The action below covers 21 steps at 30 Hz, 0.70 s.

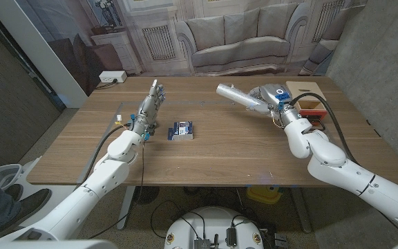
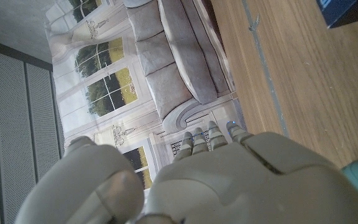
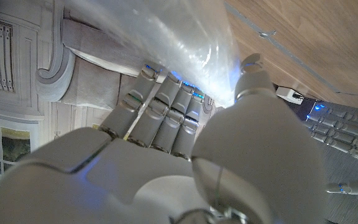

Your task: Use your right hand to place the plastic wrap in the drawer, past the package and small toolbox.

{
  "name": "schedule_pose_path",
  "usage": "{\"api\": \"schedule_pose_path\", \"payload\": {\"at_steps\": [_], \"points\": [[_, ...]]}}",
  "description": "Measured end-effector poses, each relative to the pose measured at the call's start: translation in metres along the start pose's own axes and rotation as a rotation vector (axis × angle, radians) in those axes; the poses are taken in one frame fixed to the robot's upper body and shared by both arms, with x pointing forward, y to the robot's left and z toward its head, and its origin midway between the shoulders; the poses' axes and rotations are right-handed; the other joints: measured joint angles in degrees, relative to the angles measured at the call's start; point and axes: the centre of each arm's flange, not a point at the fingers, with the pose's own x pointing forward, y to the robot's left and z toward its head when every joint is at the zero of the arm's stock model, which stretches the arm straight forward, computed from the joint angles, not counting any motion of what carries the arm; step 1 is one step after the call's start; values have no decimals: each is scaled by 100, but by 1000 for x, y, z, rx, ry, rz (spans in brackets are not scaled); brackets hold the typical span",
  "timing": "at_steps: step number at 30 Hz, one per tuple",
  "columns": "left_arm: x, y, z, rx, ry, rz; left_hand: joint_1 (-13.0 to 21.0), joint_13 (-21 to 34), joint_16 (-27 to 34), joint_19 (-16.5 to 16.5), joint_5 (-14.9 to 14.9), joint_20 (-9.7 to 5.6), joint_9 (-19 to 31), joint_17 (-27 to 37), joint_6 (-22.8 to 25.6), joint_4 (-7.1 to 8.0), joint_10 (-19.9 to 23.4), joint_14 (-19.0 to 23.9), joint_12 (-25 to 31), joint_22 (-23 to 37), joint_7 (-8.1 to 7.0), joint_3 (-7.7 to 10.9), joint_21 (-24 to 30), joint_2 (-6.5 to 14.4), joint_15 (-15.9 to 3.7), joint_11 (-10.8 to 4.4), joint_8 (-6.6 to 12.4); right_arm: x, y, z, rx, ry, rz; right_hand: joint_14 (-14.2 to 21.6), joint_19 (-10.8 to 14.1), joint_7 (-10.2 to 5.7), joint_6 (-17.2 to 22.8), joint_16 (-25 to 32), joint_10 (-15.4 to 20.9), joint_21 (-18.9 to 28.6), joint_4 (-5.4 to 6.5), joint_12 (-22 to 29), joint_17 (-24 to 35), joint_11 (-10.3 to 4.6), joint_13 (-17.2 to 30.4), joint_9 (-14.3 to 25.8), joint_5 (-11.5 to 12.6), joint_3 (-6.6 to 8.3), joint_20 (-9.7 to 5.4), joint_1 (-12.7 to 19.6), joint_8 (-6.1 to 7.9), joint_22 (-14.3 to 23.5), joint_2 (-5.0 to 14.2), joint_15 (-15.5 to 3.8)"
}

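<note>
**Right hand gripping plastic wrap, lifted off table, near the drawer**

Right hand [image 1: 276, 104]: fingers [image 3: 166, 112] curled around the roll of plastic wrap [image 1: 239, 97], thumb on the other side of it. Firm grip, seen in the right wrist view as clear shiny film [image 3: 166, 37] running out past the fingertips. In the head view the roll sticks out from the fingers toward the table middle, tilted, clear of the wooden table [image 1: 220, 155].

Drawer [image 1: 308, 100]: wooden box, open top, red-orange front, at the table's far right corner, just behind the right hand's back, on the side away from the fingertips. A round blue-and-white marker [image 1: 271, 92] sits on the back of the hand.

Left hand [image 1: 150, 104]: holds nothing. Fingers [image 2: 204, 140] straight and close together, pointing toward the table's far edge. Hand stands on edge rather than palm-down, as far as the head view shows.

Small blue package [image 1: 182, 130]: lies on the table to the palm side of the left hand, near its wrist, apart from it. A corner of it shows in the left wrist view [image 2: 344, 11].

Backdrop with printed sofa [image 1: 237, 38] behind the table.
</note>
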Motion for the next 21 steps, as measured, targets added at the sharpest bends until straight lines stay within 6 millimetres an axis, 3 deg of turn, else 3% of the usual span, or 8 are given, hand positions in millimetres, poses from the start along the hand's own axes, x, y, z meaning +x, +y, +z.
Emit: {"api": "schedule_pose_path", "payload": {"at_steps": [21], "points": [[7,-24,10,16,-18,18,-1,0,0,0,0,0,0,0,0,32,0,0,0,0,0,-31,0,46,0,0,0,-14,-28,-48,-87,33,-18,1,-91,-11,-9,0,-8,130,23,0,-1,-33,-3,66,28,-70,27,56,-22,0,27,0]]}}
